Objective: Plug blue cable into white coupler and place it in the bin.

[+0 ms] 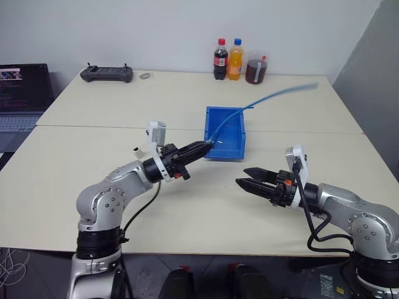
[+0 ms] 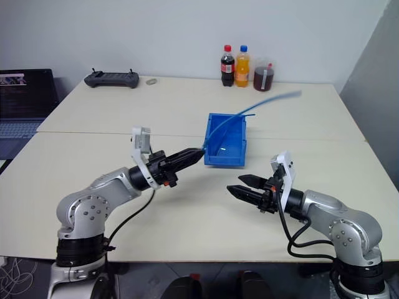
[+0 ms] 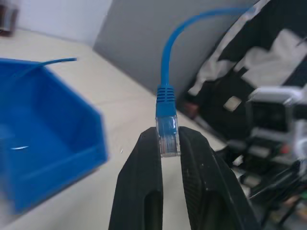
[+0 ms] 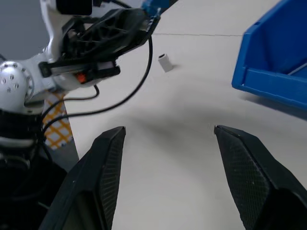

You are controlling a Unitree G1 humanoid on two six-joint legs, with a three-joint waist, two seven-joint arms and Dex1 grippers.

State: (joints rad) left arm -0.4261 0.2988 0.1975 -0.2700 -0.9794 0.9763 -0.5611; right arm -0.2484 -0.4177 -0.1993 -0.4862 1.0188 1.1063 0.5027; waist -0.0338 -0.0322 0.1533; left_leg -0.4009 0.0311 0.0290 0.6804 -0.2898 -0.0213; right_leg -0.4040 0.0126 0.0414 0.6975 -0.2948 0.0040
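Nearest, the right gripper [image 1: 248, 177] hovers with fingers spread wide, holding nothing, in front of the bright blue open plastic bin [image 1: 239, 149]. Just before the bin's near-left corner, the left gripper [image 1: 207, 147] pinches the clear plug of the thin light-blue cable [image 3: 165, 72], which arcs over the bin. Left of the bin, the tiny white boxy coupler [image 4: 165, 62] rests on the cream table [image 1: 187, 212].

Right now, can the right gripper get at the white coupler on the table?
Probably not directly. The white coupler lies beyond the left gripper, which holds the blue cable between it and the open right gripper; the left arm stands in the way.
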